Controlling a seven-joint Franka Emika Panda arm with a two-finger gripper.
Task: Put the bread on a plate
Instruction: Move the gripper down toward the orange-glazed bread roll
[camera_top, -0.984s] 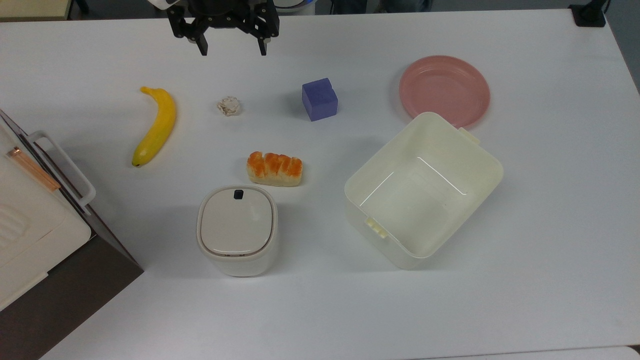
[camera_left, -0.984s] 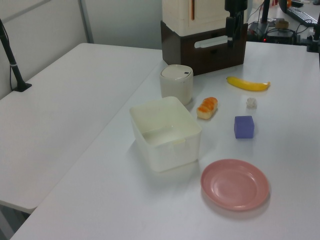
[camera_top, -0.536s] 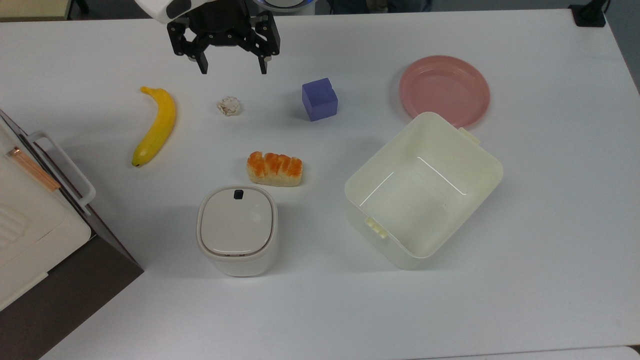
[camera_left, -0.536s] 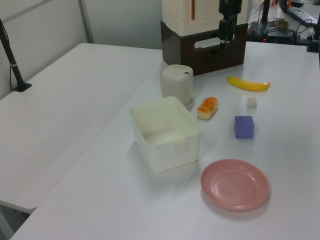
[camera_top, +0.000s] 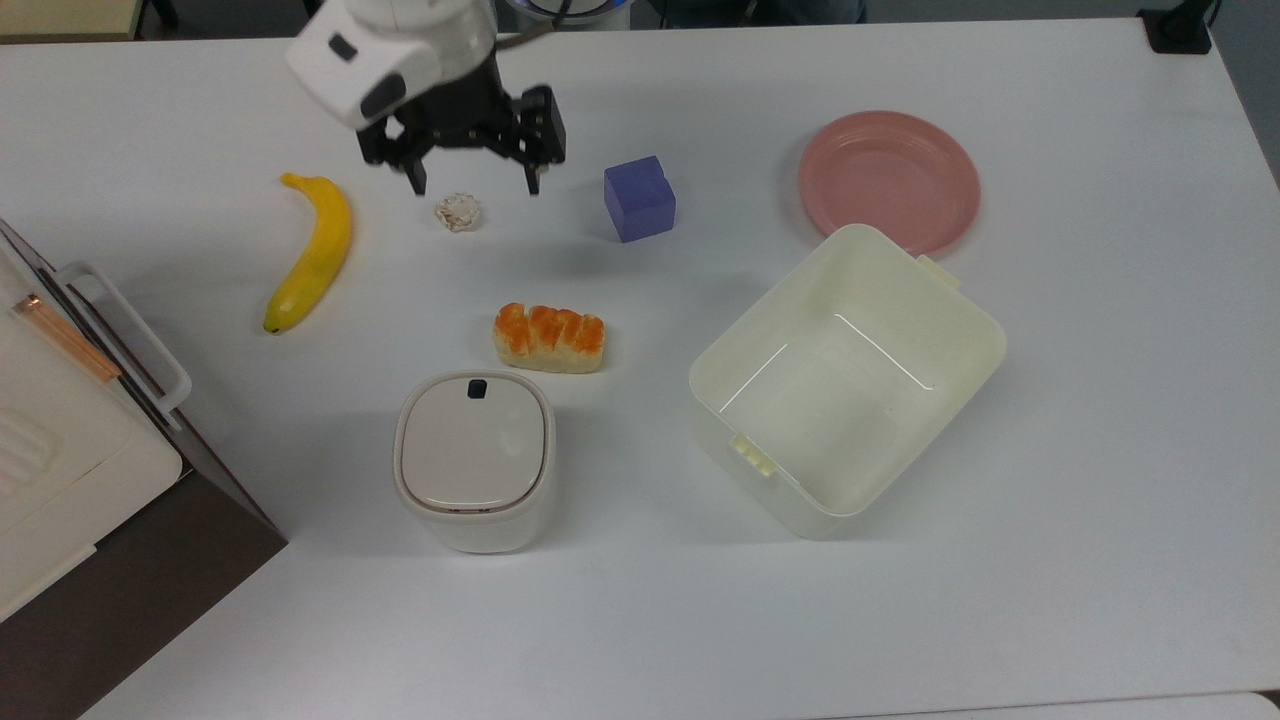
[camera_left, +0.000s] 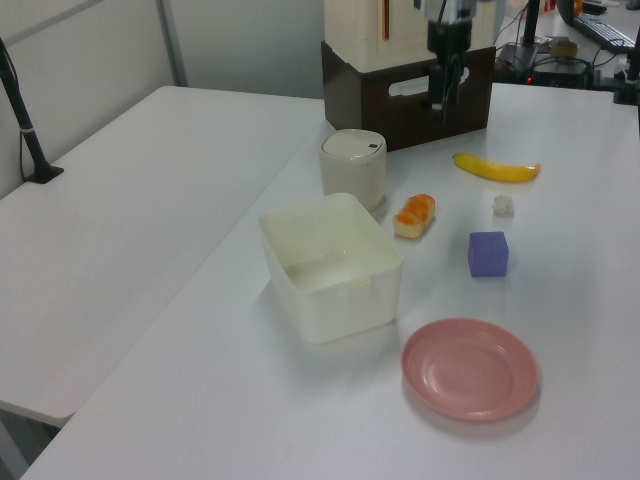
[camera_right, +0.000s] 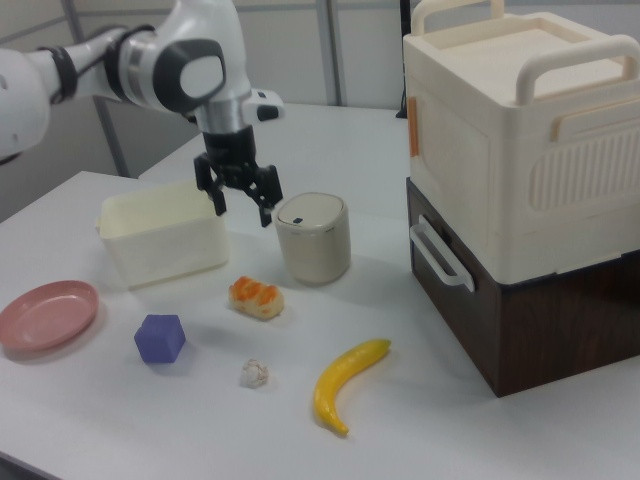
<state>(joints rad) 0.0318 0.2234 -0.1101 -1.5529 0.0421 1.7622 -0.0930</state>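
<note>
Barely started: my pincer (camera_top: 471, 186) hangs wide open and empty, bread (camera_top: 549, 338) sits untouched on the desk (camera_top: 1100, 420), plate (camera_top: 888, 181) bare.

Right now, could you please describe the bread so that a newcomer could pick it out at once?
Start at the lidded beige canister near the table's middle. Just beyond it, towards the purple cube, lies the bread, a small oblong loaf. Its glossy orange segmented top separates it from the yellow banana and the tiny beige ball.
</note>
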